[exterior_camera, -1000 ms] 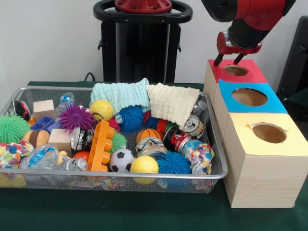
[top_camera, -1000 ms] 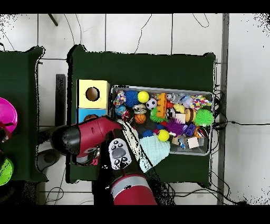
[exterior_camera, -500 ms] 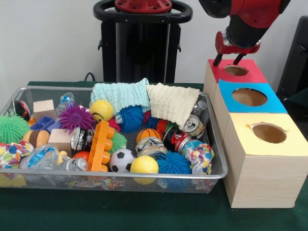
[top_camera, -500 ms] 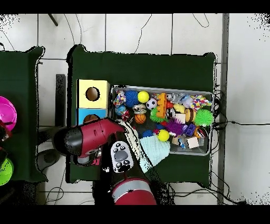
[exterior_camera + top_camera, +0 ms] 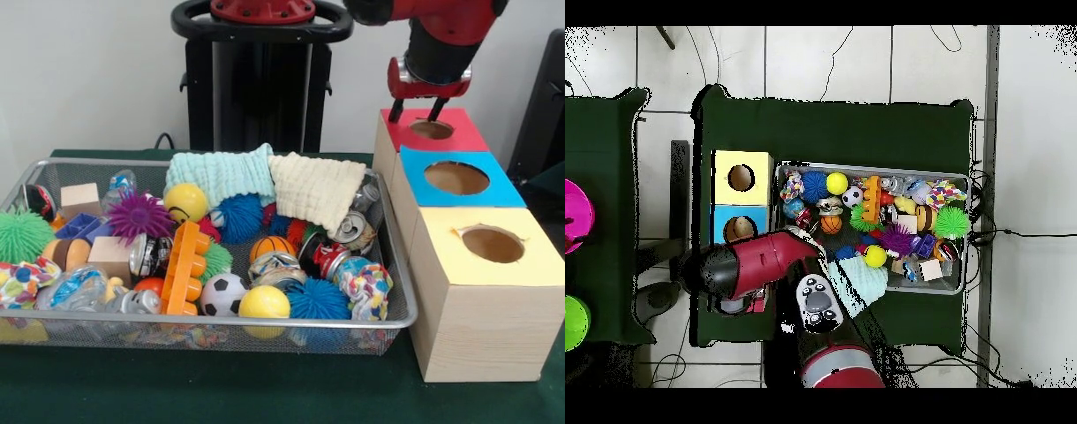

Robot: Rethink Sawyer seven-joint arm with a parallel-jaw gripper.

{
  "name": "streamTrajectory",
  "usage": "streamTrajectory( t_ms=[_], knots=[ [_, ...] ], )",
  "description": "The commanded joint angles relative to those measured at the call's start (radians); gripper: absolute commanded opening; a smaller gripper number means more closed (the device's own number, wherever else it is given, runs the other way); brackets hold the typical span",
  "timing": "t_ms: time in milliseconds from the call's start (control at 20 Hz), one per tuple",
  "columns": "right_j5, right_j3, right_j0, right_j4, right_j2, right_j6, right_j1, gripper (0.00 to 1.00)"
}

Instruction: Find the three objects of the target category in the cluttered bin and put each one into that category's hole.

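Crushed metal cans (image 5: pixel 355 228) look like the likeliest targets, though the category is never shown; they lie in the right part of the silver wire-mesh bin (image 5: pixel 399 265), at centre frame, half tucked under the cream knitted cloth (image 5: pixel 318 187). Another can-like piece (image 5: pixel 148 254) sits left of the orange plastic building block (image 5: pixel 184 265). Up at the upper right, the red and black gripper (image 5: pixel 415 111) hangs right over the hole in the red-topped wooden box (image 5: pixel 459 132), its two dark jaws parted and nothing between them — released and empty.

Here is the relation that matters: the bin's contents lie down and to the left of the jaws in the front view, well apart from them, so the coming move looks like a swing away from the boxes and down into the clutter. The nearest can lies tilted against the bin's right wall, its end facing out toward the camera.

Three boxes stand in a row at the right: red-topped at the back, blue-topped (image 5: pixel 494 185) in the middle, yellow-topped (image 5: pixel 530 256) nearest. What lies inside the holes cannot be made out. The bin is packed: a yellow smiley ball (image 5: pixel 185 201), a purple spiky ball (image 5: pixel 139 215), a small football (image 5: pixel 223 293), blue spiky balls (image 5: pixel 318 299), wooden cubes (image 5: pixel 80 198) and a mint knitted cloth (image 5: pixel 221 175).
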Motion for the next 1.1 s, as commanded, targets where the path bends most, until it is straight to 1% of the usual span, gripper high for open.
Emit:
streamTrajectory(
  t_ms=[50, 250, 500, 600, 850, 1000, 1100],
  knots=[
    [-0.82, -0.115, -0.163, -0.197, -0.05, 0.108, 0.142, 1.0],
    [-0.822, -0.09, -0.205, -0.197, -0.019, 0.091, 0.113, 1.0],
    [-0.767, -0.046, -0.302, -0.189, 0.077, 0.024, 0.081, 1.0],
    [-0.744, -0.041, -0.327, -0.189, 0.104, 0.013, 0.073, 1.0],
    [-0.703, -0.04, -0.365, -0.199, 0.146, -0.008, 0.06, 1.0],
    [-0.689, -0.021, -0.425, -0.194, 0.215, -0.04, 0.053, 1.0],
    [-0.675, -0.014, -0.451, -0.188, 0.244, -0.045, 0.052, 1.0]
  ],
)
